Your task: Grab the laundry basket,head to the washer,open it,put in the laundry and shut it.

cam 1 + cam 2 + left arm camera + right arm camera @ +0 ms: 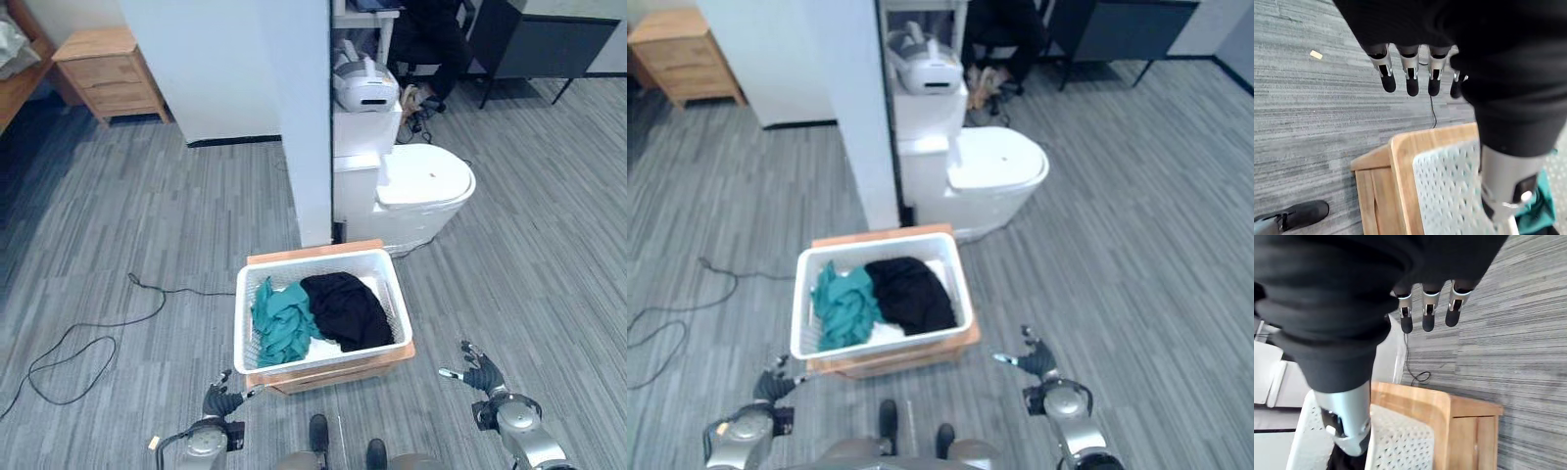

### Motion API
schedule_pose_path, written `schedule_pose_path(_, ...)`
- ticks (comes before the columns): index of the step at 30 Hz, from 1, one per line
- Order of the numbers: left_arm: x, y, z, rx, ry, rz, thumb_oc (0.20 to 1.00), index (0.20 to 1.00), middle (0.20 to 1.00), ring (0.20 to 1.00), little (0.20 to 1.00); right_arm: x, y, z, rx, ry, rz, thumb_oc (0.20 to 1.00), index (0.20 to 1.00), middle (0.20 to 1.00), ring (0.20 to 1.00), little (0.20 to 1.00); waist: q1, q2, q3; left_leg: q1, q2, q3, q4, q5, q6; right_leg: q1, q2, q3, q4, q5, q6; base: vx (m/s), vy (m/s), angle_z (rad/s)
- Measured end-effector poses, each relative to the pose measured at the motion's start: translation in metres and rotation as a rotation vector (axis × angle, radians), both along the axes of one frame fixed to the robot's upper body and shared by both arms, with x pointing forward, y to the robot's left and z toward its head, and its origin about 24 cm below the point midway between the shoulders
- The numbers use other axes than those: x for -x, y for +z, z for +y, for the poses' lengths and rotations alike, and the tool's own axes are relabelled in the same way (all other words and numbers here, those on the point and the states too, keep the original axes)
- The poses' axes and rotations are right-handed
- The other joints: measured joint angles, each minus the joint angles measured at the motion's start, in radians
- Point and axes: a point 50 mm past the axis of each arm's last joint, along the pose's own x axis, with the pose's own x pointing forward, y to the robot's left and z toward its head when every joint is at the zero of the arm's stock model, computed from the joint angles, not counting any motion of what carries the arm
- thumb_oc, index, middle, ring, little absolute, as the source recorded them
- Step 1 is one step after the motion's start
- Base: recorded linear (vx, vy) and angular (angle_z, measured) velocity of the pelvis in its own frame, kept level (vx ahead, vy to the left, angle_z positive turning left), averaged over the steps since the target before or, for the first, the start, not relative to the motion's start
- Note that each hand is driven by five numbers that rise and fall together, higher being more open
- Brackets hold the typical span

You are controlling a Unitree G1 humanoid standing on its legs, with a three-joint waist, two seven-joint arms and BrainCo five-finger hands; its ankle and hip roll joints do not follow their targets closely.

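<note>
A white perforated laundry basket (396, 294) rests on a low wooden stand (338, 373) on the grey floor, holding a teal cloth (282, 322) and a black garment (346, 308). My left hand (219, 400) hovers open just outside the basket's near left corner, fingers (1409, 78) straight, thumb in front of the basket's near wall (1449, 191). My right hand (481, 375) is open off the basket's near right corner, apart from it, fingers (1426, 311) straight. Neither hand holds anything.
A white pillar (304, 117) rises right behind the basket, with a white toilet (421, 191) to its right. A wooden nightstand (110, 70) stands far left. A black cable (88, 333) loops on the floor at left.
</note>
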Motion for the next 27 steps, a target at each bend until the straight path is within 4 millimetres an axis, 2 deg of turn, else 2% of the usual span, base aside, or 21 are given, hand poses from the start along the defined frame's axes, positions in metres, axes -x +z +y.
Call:
schedule_pose_path(4,-0.003,0.010,0.010,-0.030,-0.001,-0.035,1.000,1.000,1.000,1.000,1.000,-0.012,0.012,0.003,-0.006,0.012,-0.059,1.000,1.000,1.000,1.000,1.000,0.032,-0.002,-0.003,0.014,-0.012,0.010,-0.001,-0.013,0.006,0.014,-0.027,0.006,-0.020,0.016,0.024,0.05,0.038,-0.07)
schedule_pose_path(8,0.004,0.011,0.011,-0.032,-0.007,-0.035,1.000,1.000,1.000,1.000,1.000,-0.014,0.011,0.005,-0.002,0.022,-0.052,1.000,1.000,1.000,1.000,1.000,0.037,0.005,-0.046,0.015,-0.009,0.019,-0.007,-0.019,0.004,0.019,-0.024,0.009,-0.023,0.018,0.020,0.05,0.009,-0.07)
schedule_pose_path(11,-0.006,0.015,0.012,-0.041,-0.012,-0.059,1.000,1.000,1.000,1.000,1.000,-0.023,0.014,0.008,0.004,0.038,-0.062,1.000,1.000,1.000,1.000,1.000,0.036,0.007,-0.050,0.012,-0.005,0.021,-0.007,-0.018,0.004,0.018,-0.019,0.007,-0.018,0.020,0.018,0.00,0.000,0.00)
schedule_pose_path(16,-0.038,0.030,0.012,-0.073,-0.019,-0.140,1.000,1.000,1.000,1.000,1.000,-0.044,0.020,0.013,0.032,0.061,-0.066,1.000,1.000,1.000,1.000,1.000,0.035,0.008,-0.049,-0.019,0.000,0.008,-0.005,-0.002,0.014,-0.011,-0.011,-0.003,-0.018,0.021,0.017,-0.06,-0.008,0.07)
schedule_pose_path(19,-0.066,0.046,0.011,-0.121,-0.055,-0.202,1.000,1.000,1.000,1.000,1.000,-0.068,0.033,0.024,0.066,0.104,-0.103,1.000,1.000,1.000,1.000,1.000,0.036,0.013,-0.044,-0.071,0.005,0.002,0.000,0.022,0.018,-0.061,-0.004,-0.009,-0.016,0.025,0.022,-0.15,-0.026,0.08)
schedule_pose_path(22,-0.086,0.051,0.005,-0.148,-0.055,-0.216,1.000,1.000,1.000,1.000,1.000,-0.089,0.042,0.036,0.070,0.126,-0.125,1.000,1.000,1.000,1.000,1.000,0.040,0.024,-0.022,-0.095,0.012,0.002,0.001,0.028,0.017,-0.097,0.001,-0.017,-0.003,0.028,0.025,-0.18,-0.039,-0.01)
schedule_pose_path(23,-0.100,0.052,0.007,-0.190,-0.040,-0.200,1.000,1.000,1.000,1.000,1.000,-0.110,0.051,0.047,0.096,0.129,-0.141,1.000,1.000,1.000,1.000,1.000,0.042,0.033,-0.002,-0.131,0.024,0.005,0.001,0.037,0.003,-0.144,0.010,-0.014,0.017,0.025,0.030,-0.11,-0.024,-0.11)
schedule_pose_path(24,-0.121,0.064,0.006,-0.214,-0.026,-0.226,1.000,1.000,1.000,1.000,1.000,-0.130,0.069,0.061,0.087,0.146,-0.183,1.000,1.000,1.000,1.000,1.000,0.042,0.031,0.038,-0.180,0.034,0.005,0.001,0.056,-0.011,-0.186,0.021,-0.020,0.011,0.045,0.021,-0.07,-0.021,-0.07)
schedule_pose_path(26,-0.141,0.077,0.000,-0.233,-0.029,-0.256,1.000,1.000,1.000,1.000,1.000,-0.147,0.086,0.075,0.098,0.156,-0.219,1.000,1.000,1.000,1.000,1.000,0.047,0.028,0.096,-0.204,0.043,0.002,0.001,0.069,-0.009,-0.209,0.032,-0.025,0.013,0.058,0.007,-0.04,-0.028,0.04)
schedule_pose_path(27,-0.144,0.077,-0.002,-0.231,-0.027,-0.259,1.000,1.000,1.000,1.000,1.000,-0.150,0.088,0.078,0.102,0.156,-0.222,1.000,1.000,1.000,1.000,1.000,0.052,0.026,0.104,-0.206,0.045,0.002,0.001,0.069,-0.009,-0.212,0.035,-0.024,0.013,0.058,0.007,-0.01,-0.025,0.04)
